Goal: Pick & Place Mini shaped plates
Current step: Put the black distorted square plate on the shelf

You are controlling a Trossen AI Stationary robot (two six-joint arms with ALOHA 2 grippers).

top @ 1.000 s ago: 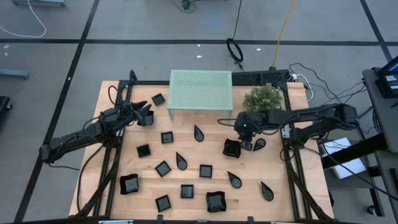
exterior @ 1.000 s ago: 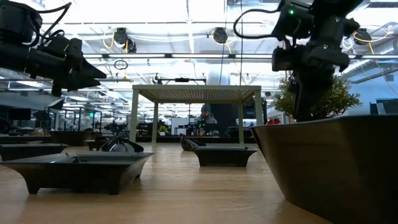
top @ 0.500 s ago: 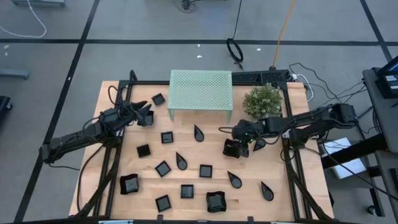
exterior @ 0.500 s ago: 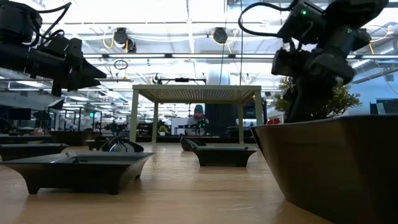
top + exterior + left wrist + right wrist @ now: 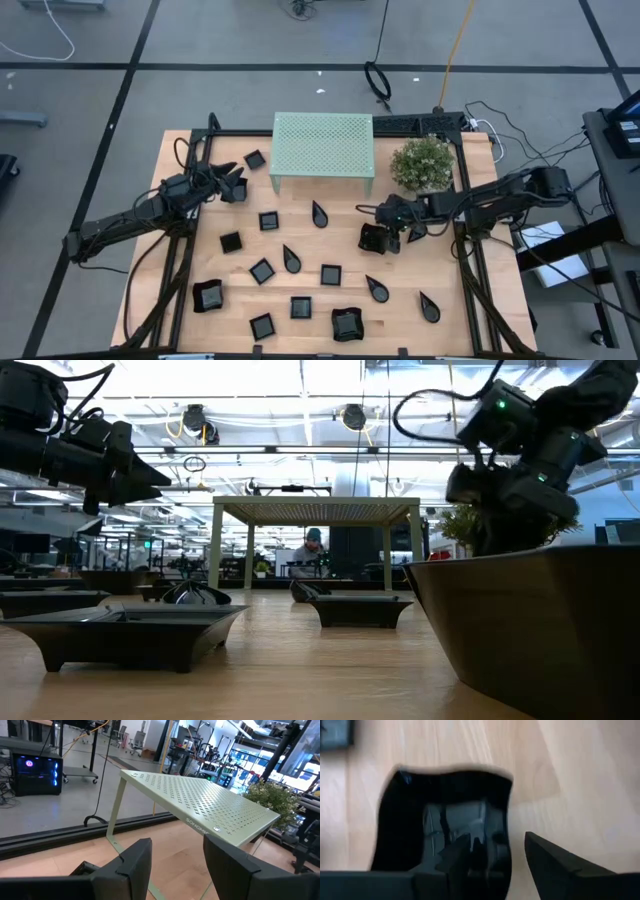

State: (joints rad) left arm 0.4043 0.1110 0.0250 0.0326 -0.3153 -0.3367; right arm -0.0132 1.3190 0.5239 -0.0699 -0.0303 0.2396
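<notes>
Many small glossy black plates lie flat on the wooden table (image 5: 340, 215): squares, teardrops and larger curved-rim squares. My right gripper (image 5: 388, 237) is open, low over a curved-rim square plate (image 5: 372, 238) right of the table's middle. In the right wrist view the gripper (image 5: 497, 840) straddles that plate (image 5: 445, 815): one finger over its hollow, the other outside over bare wood. My left gripper (image 5: 238, 184) waits open in the air left of the mint-green stand (image 5: 322, 145), holding nothing. My right gripper comes slanting down from the table's right side, with the plate's side rim (image 5: 507, 835) between its open fingers. The plate sits flat on the table. Whether a finger touches the plate, I cannot tell.
The perforated stand (image 5: 210, 805) stands at the far middle, with the bushy plant (image 5: 422, 162) to its right, just beyond my right arm. A teardrop plate (image 5: 418, 232) lies close to the right of my right gripper. Black frame rails run along the table's sides.
My right gripper has come down and moved toward the near and left, from beside the plant onto the curved-rim square plate, tipping forward as it lowered. The plate has stayed in place.
</notes>
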